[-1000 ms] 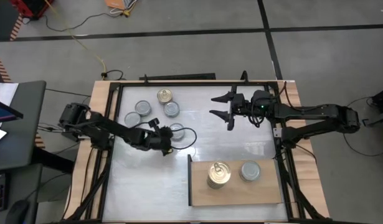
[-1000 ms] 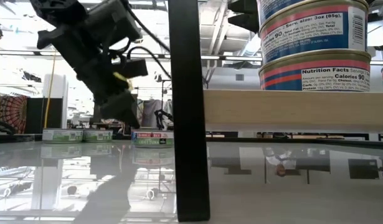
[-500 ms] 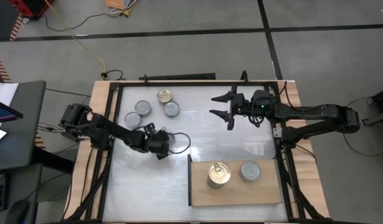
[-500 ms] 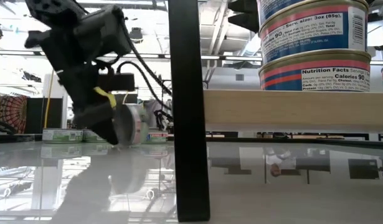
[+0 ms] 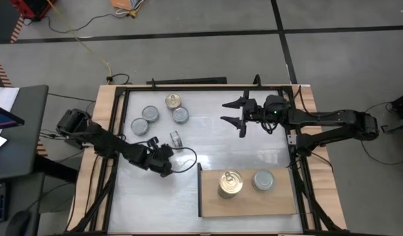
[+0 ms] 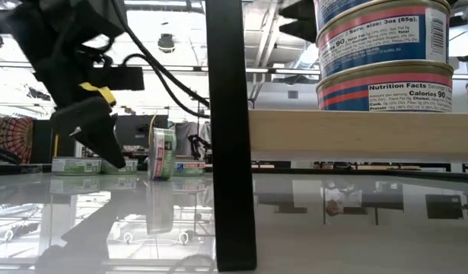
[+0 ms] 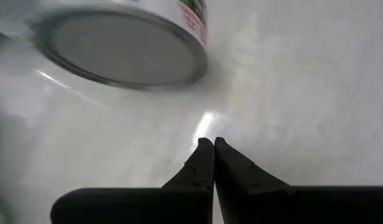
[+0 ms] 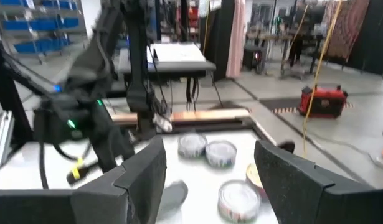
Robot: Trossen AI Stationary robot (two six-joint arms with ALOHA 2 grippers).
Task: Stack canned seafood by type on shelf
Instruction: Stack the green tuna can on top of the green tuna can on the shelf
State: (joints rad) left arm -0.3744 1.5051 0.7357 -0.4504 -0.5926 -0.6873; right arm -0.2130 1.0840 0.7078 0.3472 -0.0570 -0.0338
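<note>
Left gripper hovering low with fingers pressed together, holding nothing, tin standing on edge just beyond it, low view confirming this, right gripper spread wide, idling, shelf carrying stacked tins, labels readable.

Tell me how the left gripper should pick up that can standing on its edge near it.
The tipped can stands on its rim just beyond the shut left gripper, flat faces upright. Its curved wall would probably roll away if pinched, so I'd open the fingers and come down from above, closing on the two flat faces.
</note>
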